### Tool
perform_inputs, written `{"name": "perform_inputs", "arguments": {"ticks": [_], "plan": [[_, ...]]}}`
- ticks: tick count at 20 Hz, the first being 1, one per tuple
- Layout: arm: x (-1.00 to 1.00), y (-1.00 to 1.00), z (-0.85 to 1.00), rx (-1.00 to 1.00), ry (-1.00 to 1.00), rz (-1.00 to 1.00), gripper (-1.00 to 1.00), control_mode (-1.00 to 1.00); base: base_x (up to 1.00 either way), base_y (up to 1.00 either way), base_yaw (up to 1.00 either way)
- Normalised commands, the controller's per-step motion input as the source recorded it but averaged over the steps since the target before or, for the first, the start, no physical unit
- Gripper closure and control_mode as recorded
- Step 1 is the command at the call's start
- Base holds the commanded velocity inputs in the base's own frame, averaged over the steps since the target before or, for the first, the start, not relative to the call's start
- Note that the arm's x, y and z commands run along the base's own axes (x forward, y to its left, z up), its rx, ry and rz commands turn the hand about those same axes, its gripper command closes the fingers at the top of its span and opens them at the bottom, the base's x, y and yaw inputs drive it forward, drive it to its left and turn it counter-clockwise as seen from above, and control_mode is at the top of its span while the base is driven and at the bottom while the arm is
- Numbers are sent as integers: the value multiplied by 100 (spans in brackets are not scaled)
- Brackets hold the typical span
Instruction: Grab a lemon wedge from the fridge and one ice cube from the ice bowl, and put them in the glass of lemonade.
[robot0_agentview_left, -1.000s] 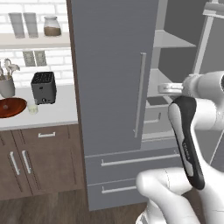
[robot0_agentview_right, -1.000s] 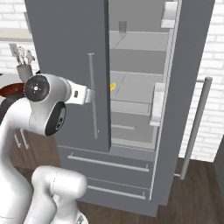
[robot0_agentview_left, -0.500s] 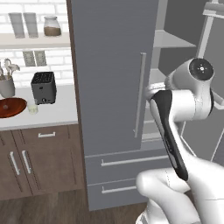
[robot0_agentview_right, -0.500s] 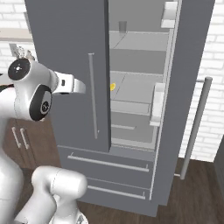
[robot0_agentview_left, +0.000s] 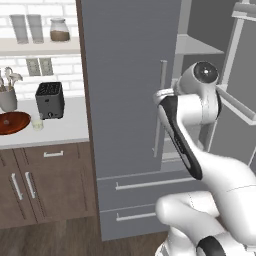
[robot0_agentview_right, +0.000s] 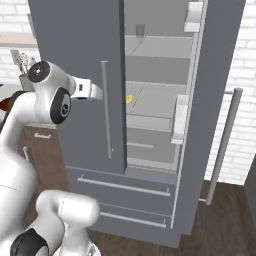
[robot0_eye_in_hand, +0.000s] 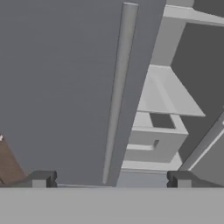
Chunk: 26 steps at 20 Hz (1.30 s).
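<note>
The grey fridge (robot0_agentview_left: 125, 85) has its left door shut and its right door (robot0_agentview_right: 215, 85) swung open. On a middle shelf inside lies the yellow lemon wedge (robot0_agentview_right: 129, 98). My gripper (robot0_eye_in_hand: 111, 179) is open and holds nothing. It points at the left door's slim vertical handle (robot0_eye_in_hand: 118, 92), and in the right base view the gripper (robot0_agentview_right: 99, 93) hangs just left of that handle. Away on the counter at the left, the wooden ice bowl (robot0_agentview_left: 12, 122) sits beside the small glass of lemonade (robot0_agentview_left: 37, 124). I cannot make out the ice cube in the bowl.
A black toaster (robot0_agentview_left: 50, 100) and a grey cup of utensils (robot0_agentview_left: 7, 97) stand behind the bowl. A wall shelf (robot0_agentview_left: 40, 46) above carries two tall glasses and a jar. Brown cabinets (robot0_agentview_left: 45, 185) run under the counter. Two fridge drawers (robot0_agentview_right: 125, 192) lie below the doors.
The arm's upper joints have risen and swung left. The hand has lifted slightly in front of the shut left door. The gripper stays open.
</note>
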Motion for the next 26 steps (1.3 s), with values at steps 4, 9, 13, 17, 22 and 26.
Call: {"name": "perform_inputs", "arguments": {"ticks": [4, 9, 13, 17, 22, 26], "plan": [[77, 2, -16, 2, 0, 0, -100, -100, 0, 0, 0], [28, -12, -21, 8, 0, 0, -100, -100, 0, 0, 0], [6, -10, -6, 5, 0, 0, -100, -100, 0, 0, 0], [14, -3, 0, 0, 0, -1, -100, -100, 0, 0, 0], [18, -4, 0, 0, 0, -3, -100, -100, 0, 0, 0], [47, 0, -3, 0, 0, -4, -100, -100, 0, 0, 0]]}}
